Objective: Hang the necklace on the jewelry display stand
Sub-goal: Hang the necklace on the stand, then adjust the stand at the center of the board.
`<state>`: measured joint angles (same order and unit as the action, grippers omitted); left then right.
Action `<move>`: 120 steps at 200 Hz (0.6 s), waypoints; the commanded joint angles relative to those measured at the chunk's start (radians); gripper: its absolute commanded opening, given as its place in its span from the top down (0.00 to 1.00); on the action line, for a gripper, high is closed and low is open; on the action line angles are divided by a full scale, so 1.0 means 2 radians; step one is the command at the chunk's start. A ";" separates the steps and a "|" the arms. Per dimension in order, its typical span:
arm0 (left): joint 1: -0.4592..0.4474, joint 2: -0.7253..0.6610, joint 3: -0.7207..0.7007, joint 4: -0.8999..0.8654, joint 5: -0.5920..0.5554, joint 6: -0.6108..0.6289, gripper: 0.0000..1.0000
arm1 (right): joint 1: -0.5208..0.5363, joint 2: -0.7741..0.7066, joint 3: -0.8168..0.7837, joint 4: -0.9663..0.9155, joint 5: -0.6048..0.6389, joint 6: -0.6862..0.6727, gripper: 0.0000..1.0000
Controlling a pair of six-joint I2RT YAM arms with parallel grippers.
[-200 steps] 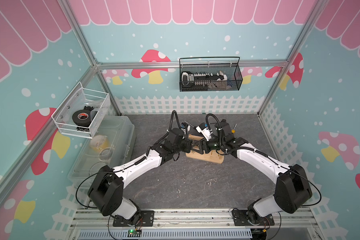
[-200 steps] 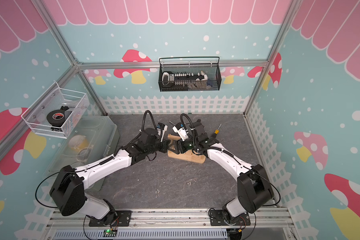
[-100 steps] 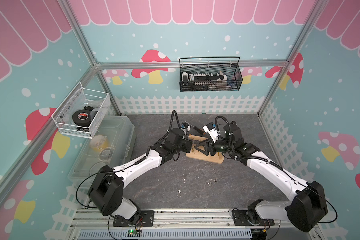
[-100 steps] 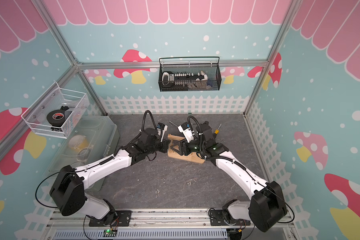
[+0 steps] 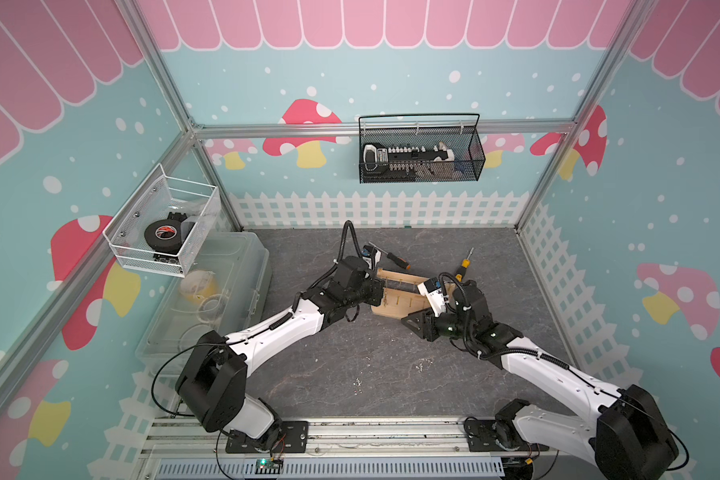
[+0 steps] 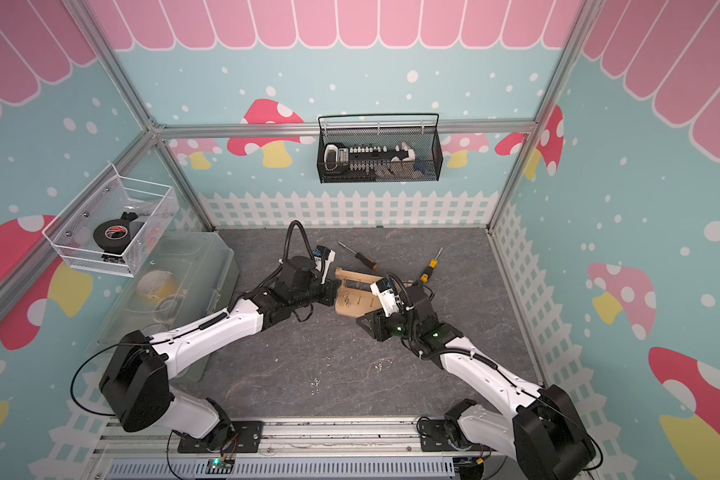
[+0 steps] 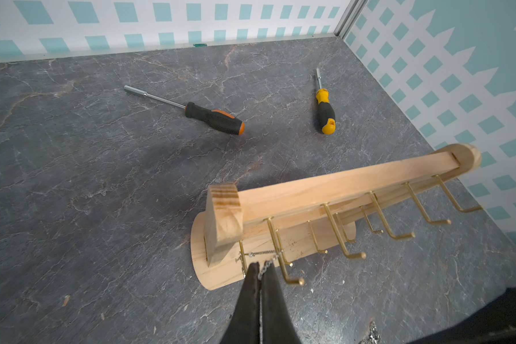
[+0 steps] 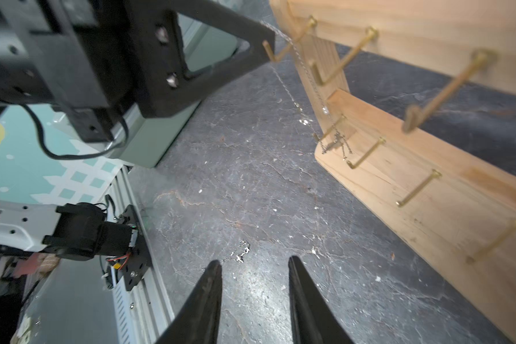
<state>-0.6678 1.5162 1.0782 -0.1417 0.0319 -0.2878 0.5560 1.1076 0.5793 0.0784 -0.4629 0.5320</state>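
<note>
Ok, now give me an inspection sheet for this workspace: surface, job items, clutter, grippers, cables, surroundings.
Surface: grey stone-look tabletop, a few small pale specks on it.
Job's things: jewelry display stand upright; necklace chain strung across pegs by its end post.
Clutter: orange-tipped screwdriver and yellow screwdriver beyond the stand; clear plastic bin at the table edge.
Grippers: left gripper shut on the necklace; right gripper open, empty.
Cables: black wrist cable arches over the left arm.
Surroundings: black wire basket and white mesh basket holding a tape roll, both wall-mounted.
</note>
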 commanded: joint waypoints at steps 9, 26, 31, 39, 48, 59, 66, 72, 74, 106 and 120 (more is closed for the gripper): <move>0.002 -0.006 0.012 -0.010 0.008 0.000 1.00 | 0.019 -0.022 -0.034 0.122 0.096 0.012 0.68; 0.003 -0.004 0.015 -0.009 0.011 -0.002 1.00 | 0.036 -0.020 -0.058 0.177 0.138 0.014 0.69; 0.002 -0.003 0.015 -0.009 0.012 -0.003 1.00 | 0.041 -0.019 -0.065 0.195 0.147 0.012 0.70; 0.003 -0.001 0.015 -0.008 0.014 -0.004 1.00 | 0.050 -0.016 -0.078 0.219 0.177 0.011 0.71; 0.002 0.000 0.016 -0.007 0.015 -0.005 1.00 | 0.053 -0.013 -0.088 0.230 0.203 0.011 0.71; 0.003 0.000 0.018 -0.007 0.015 -0.006 1.00 | 0.053 -0.012 -0.088 0.215 0.228 0.014 0.71; 0.002 -0.002 0.018 -0.007 0.017 -0.006 1.00 | 0.053 -0.015 -0.089 0.204 0.238 0.017 0.71; 0.002 -0.003 0.018 -0.008 0.017 -0.006 1.00 | 0.053 -0.019 -0.091 0.196 0.245 0.020 0.71; 0.002 -0.003 0.018 -0.008 0.017 -0.006 1.00 | 0.053 -0.022 -0.091 0.188 0.249 0.021 0.71; 0.002 -0.013 0.016 -0.013 0.013 -0.003 1.00 | 0.043 -0.047 -0.080 0.097 0.255 0.016 0.72; 0.002 -0.014 0.015 -0.013 0.012 -0.003 1.00 | 0.031 -0.058 -0.079 0.072 0.247 0.018 0.73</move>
<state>-0.6678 1.5158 1.0836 -0.1513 0.0502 -0.2920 0.6479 1.0302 0.4065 0.3420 -0.0006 0.5545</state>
